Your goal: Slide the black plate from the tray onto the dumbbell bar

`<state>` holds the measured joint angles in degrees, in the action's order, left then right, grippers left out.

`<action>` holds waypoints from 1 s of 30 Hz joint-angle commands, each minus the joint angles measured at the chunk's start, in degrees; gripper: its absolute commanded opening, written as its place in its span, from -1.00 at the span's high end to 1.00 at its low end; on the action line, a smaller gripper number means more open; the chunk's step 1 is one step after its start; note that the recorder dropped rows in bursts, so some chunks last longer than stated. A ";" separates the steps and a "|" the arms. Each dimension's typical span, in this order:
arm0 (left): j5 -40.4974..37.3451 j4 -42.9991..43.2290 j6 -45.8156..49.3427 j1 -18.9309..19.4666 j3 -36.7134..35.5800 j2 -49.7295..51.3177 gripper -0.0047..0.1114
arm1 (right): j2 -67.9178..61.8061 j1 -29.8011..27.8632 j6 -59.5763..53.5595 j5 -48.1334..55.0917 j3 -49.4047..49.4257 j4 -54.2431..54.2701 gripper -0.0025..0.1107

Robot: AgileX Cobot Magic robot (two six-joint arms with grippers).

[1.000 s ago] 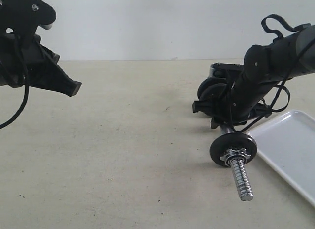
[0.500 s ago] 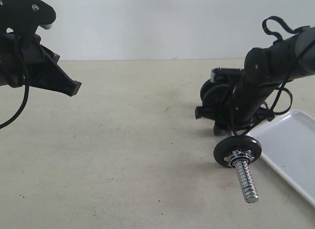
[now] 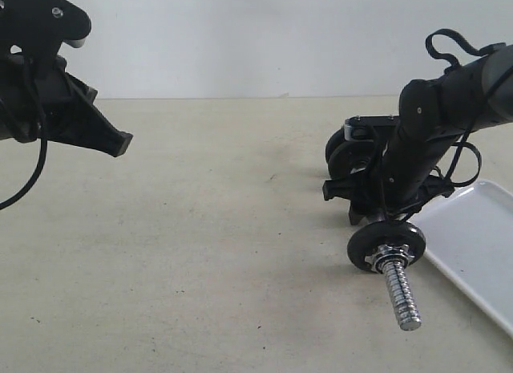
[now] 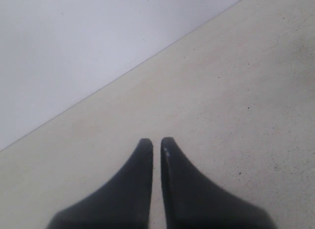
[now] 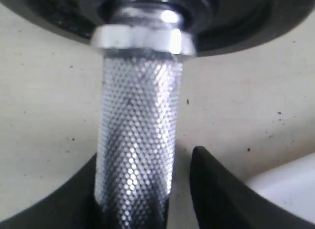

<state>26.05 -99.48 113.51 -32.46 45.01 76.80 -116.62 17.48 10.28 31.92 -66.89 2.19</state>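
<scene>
While the right gripper point(image 5: 145, 159) stands released astride its shaft, risk: the dumbbell bar point(image 3: 397, 286) could roll. One jaw seems to touch it, so my lift-off may drag it.
Black plate: none on the tray's point(image 3: 473, 237) visible part; perhaps among the dark discs point(image 3: 343, 152) behind that arm.
Left gripper point(image 4: 156, 143): clenched, empty.
Change: bar's near end shifted toward the tray; right jaws wider.

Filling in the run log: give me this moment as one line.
left hand: shut, raised, empty | right hand: open around dumbbell bar shaft | tray: beside bar
</scene>
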 commanded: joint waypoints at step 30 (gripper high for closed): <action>-2.85 -0.31 0.08 -0.13 0.30 -0.43 0.84 | 4.69 -0.41 -0.27 4.02 2.15 -0.11 0.15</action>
<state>24.09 -99.48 113.51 -32.46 45.01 76.80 -113.19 17.39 10.17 35.33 -65.13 1.98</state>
